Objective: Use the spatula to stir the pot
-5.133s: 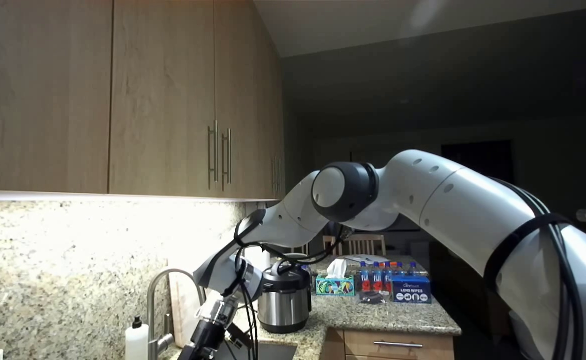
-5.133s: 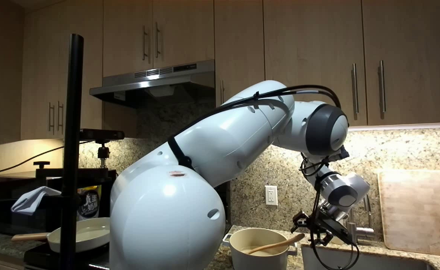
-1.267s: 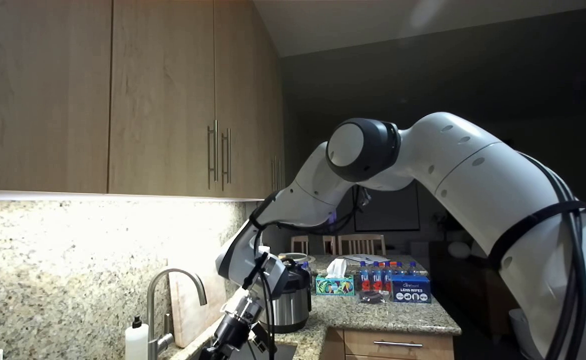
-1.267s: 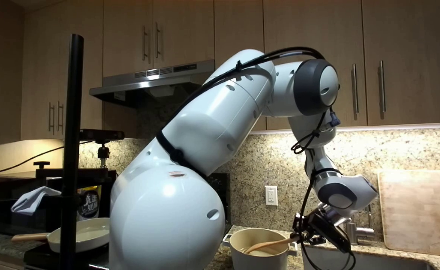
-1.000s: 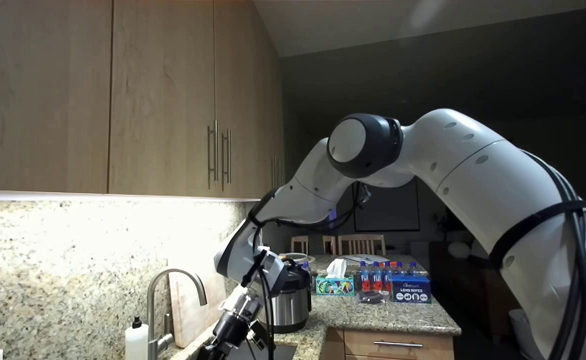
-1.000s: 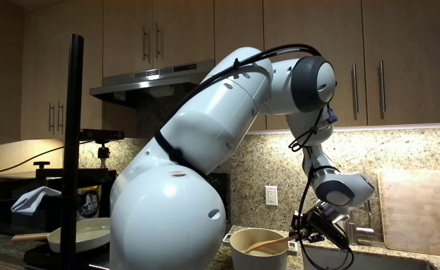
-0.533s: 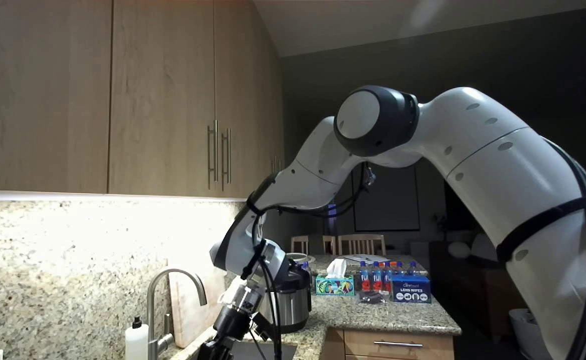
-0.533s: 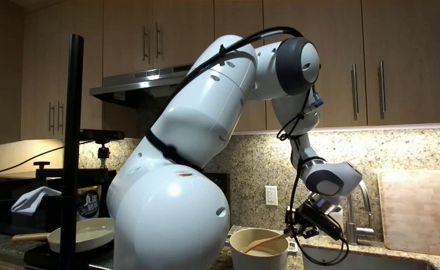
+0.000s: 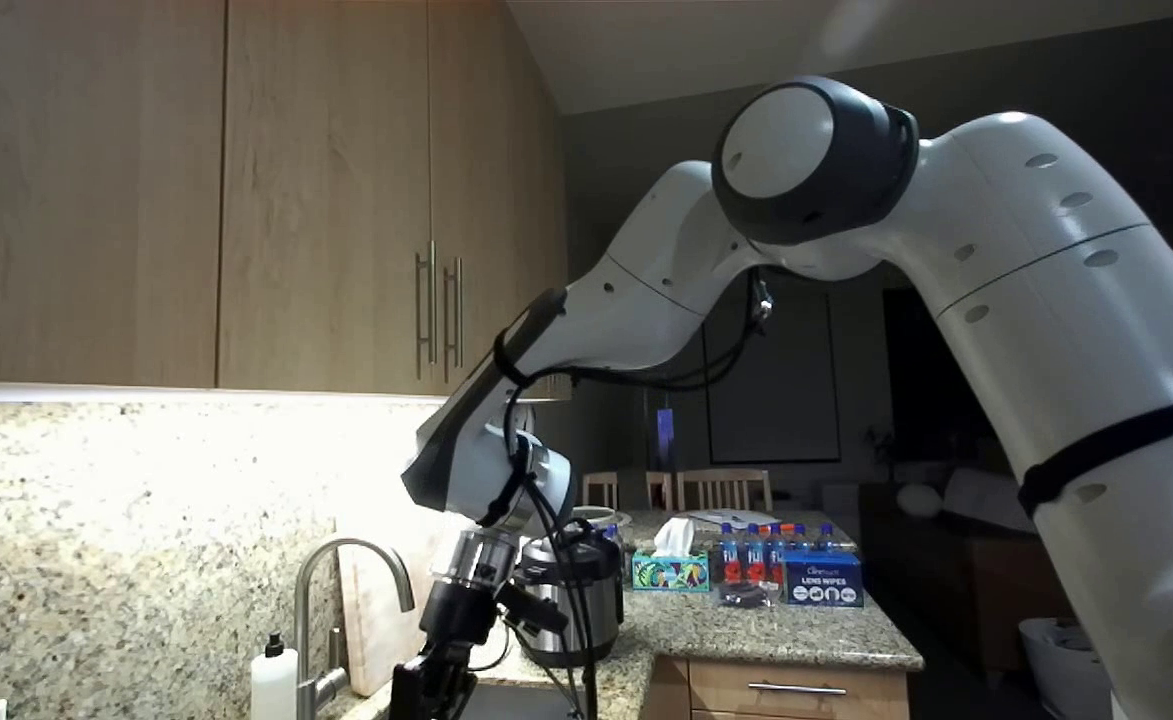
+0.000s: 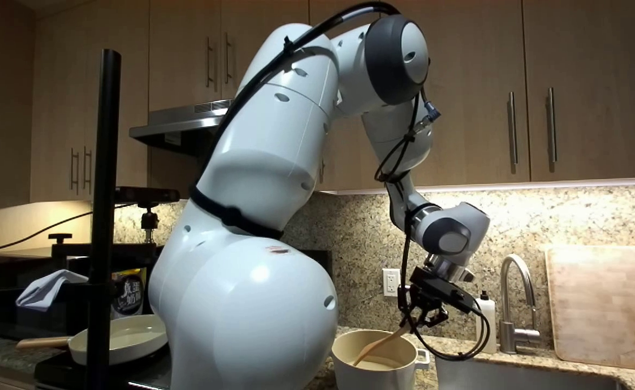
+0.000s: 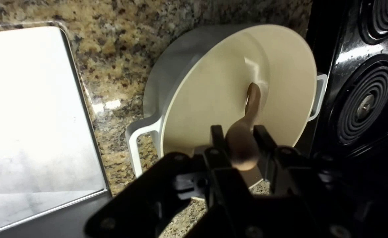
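- The gripper is clamped on the handle of a wooden spatula, a finger on either side.
- The wooden spatula slants, its lower end inside the pot; whether it touches the bottom cannot be told.
- In the wrist view the wider gap to the pot's wall lies left of the wooden spatula, the narrower one right.
- In an exterior view the gripper hangs above the pot's rim, on the sink side.
- One pot handle points at the sink, with granite counter between; the opposite one sits right by the edge of the stove, touching or not unclear.
- A white pump bottle and the faucet stand apart from the gripper; a cutting board leans against the backsplash.
- In an exterior view a gap shows between the elbow of the arm and the upper cabinets.
- Behind a pan, a black packet with a yellow top carries big white characters, partly hidden.
- Farther off, a blue box reads "LENS WIPES"; the small brand above looks like "CareTouch".
- Beside it, bottles carry labels that seem to say "FIJI".
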`<state>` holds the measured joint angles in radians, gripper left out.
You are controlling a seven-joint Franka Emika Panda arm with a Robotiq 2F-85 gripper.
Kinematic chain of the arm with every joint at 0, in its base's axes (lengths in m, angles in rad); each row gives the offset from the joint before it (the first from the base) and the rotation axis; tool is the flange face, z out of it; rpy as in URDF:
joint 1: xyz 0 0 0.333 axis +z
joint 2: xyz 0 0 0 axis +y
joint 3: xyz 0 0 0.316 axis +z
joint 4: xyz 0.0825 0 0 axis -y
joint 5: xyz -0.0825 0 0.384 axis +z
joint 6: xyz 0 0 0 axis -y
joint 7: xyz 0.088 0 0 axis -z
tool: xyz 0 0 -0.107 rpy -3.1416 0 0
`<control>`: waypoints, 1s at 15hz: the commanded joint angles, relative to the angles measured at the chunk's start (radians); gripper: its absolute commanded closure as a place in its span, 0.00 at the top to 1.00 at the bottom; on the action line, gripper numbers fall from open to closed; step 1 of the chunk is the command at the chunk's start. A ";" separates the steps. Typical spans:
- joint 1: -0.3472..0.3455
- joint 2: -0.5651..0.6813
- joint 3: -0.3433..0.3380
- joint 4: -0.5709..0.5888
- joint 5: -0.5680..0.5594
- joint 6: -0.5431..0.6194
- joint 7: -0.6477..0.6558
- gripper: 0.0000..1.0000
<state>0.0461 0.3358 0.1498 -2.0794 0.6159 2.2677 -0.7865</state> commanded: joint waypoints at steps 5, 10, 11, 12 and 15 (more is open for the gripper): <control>0.022 -0.162 0.004 -0.082 -0.136 0.001 0.227 0.07; 0.064 -0.214 0.009 -0.049 -0.273 -0.054 0.474 0.07; 0.075 -0.223 0.012 -0.041 -0.291 -0.067 0.523 0.07; 0.085 -0.231 0.015 -0.034 -0.306 -0.078 0.563 0.07; 0.117 -0.250 0.029 -0.006 -0.335 -0.091 0.679 0.07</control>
<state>0.1400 0.1231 0.1685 -2.0981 0.3236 2.2054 -0.2239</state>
